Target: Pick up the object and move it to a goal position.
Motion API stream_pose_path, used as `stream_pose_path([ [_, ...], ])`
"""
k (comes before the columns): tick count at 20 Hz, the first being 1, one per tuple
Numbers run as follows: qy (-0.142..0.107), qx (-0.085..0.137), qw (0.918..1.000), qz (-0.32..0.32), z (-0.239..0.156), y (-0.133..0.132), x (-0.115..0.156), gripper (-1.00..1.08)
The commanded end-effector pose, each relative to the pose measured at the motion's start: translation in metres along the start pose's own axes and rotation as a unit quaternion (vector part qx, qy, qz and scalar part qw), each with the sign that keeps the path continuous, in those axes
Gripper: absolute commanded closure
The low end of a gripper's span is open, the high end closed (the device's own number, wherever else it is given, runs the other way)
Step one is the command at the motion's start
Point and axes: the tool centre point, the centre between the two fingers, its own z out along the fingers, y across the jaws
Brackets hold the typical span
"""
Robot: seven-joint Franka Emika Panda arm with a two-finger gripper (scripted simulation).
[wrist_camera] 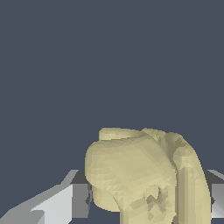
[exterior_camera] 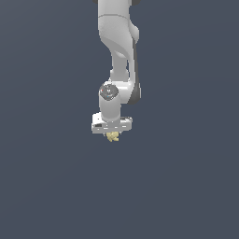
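Observation:
The object (exterior_camera: 112,137), a small pale yellow-tan lumpy thing with pointed lobes, sits directly under the white arm's hand in the exterior view. My gripper (exterior_camera: 112,135) is over it, and the hand hides the fingers there. In the wrist view the object (wrist_camera: 144,175) fills the lower middle, with a grey finger (wrist_camera: 65,203) on one side and another finger (wrist_camera: 217,199) on the other. Both fingers lie close against its sides. Whether they press on it, and whether it rests on the ground, does not show.
A plain dark blue-grey surface (exterior_camera: 46,186) surrounds the arm on all sides in both views. The white arm (exterior_camera: 119,51) comes down from the top middle of the exterior view.

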Motion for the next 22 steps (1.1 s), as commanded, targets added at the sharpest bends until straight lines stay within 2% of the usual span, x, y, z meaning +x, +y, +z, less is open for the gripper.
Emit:
stream_pose_path([
  [1,0.001,0.0,1.0,0.0,0.0,0.0,0.0,1.08],
  [4,0.011,-0.004,0.9999,0.004,-0.006,0.004,0.007,1.08],
  [7,0.033,-0.011,0.9993,0.011,-0.02,0.014,0.023,1.08],
  [10,0.07,-0.024,0.997,0.024,-0.044,0.029,0.046,1.08],
  [13,0.12,-0.041,0.9912,0.041,-0.081,0.049,0.074,1.08],
  [17,0.202,-0.068,0.9746,0.069,-0.149,0.082,0.11,1.08],
  [22,0.302,-0.102,0.9422,0.103,-0.243,0.12,0.136,1.08],
])
